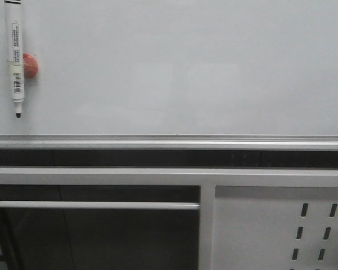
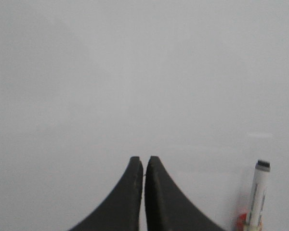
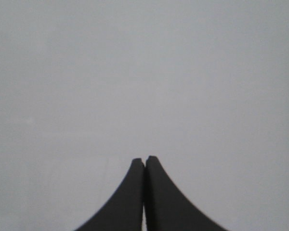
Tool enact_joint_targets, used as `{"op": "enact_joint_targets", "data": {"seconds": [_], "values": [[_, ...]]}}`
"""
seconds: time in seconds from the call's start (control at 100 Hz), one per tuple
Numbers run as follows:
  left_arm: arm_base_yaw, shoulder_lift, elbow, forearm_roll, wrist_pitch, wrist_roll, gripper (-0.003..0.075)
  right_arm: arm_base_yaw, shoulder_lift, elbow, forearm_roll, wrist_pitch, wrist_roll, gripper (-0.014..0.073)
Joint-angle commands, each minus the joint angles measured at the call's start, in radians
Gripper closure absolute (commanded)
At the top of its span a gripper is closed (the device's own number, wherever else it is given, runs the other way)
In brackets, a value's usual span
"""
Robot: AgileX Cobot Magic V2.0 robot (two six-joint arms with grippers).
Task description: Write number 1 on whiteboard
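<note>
The whiteboard fills the upper part of the front view, with its silver lower rim. No number 1 stroke shows on it. A white marker pen with a black tip hangs on the board at far left, tip down, held by a red magnet. Neither gripper shows in the front view. In the left wrist view my left gripper is shut and empty, facing the board, with the pen off to one side. In the right wrist view my right gripper is shut and empty before the bare board.
Below the board's rim runs a dark gap, then a white frame bar. A white metal panel with slot holes stands at lower right. A white horizontal rail crosses a dark opening at lower left.
</note>
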Motion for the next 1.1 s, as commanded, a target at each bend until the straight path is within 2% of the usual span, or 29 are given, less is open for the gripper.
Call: {"op": "enact_joint_targets", "data": {"seconds": [0.0,0.13,0.19,0.27,0.32,0.39,0.53,0.75,0.8,0.95,1.09], "values": [[-0.010,-0.027,0.023,-0.009,-0.129,-0.007,0.0738,0.002,-0.023,0.028,0.001,-0.167,-0.004,0.0644],[-0.010,-0.027,0.021,-0.009,-0.148,-0.007,0.0738,0.002,-0.023,0.028,0.009,-0.287,0.001,0.0644],[-0.010,-0.027,0.021,-0.009,-0.149,-0.007,0.0738,0.002,-0.023,0.028,0.038,-0.288,0.048,0.0644],[-0.010,-0.027,0.021,-0.025,-0.174,-0.007,0.0738,0.002,-0.023,0.028,0.146,-0.253,0.116,0.0644],[-0.010,-0.027,0.021,-0.034,-0.177,-0.007,0.0738,0.002,-0.023,0.028,0.201,-0.204,0.118,0.0644],[-0.010,-0.027,0.019,-0.054,-0.174,-0.010,0.0738,0.002,-0.021,0.022,0.205,-0.115,0.118,0.0644],[-0.010,-0.027,-0.011,-0.046,-0.128,-0.053,0.0738,0.002,-0.009,-0.076,0.204,0.158,0.118,0.0644],[-0.010,-0.004,-0.212,-0.046,0.273,-0.058,0.0738,0.002,0.089,-0.339,0.112,0.596,0.035,0.0644],[-0.010,0.007,-0.261,-0.046,0.309,-0.058,0.0738,0.002,0.111,-0.386,0.113,0.643,0.025,0.0644],[-0.010,0.072,-0.392,-0.044,0.310,-0.056,0.0738,0.002,0.182,-0.541,0.114,0.755,0.025,0.0644],[-0.010,0.176,-0.535,-0.061,0.345,-0.058,0.0738,0.002,0.265,-0.658,0.115,0.795,0.023,0.0644]]}}
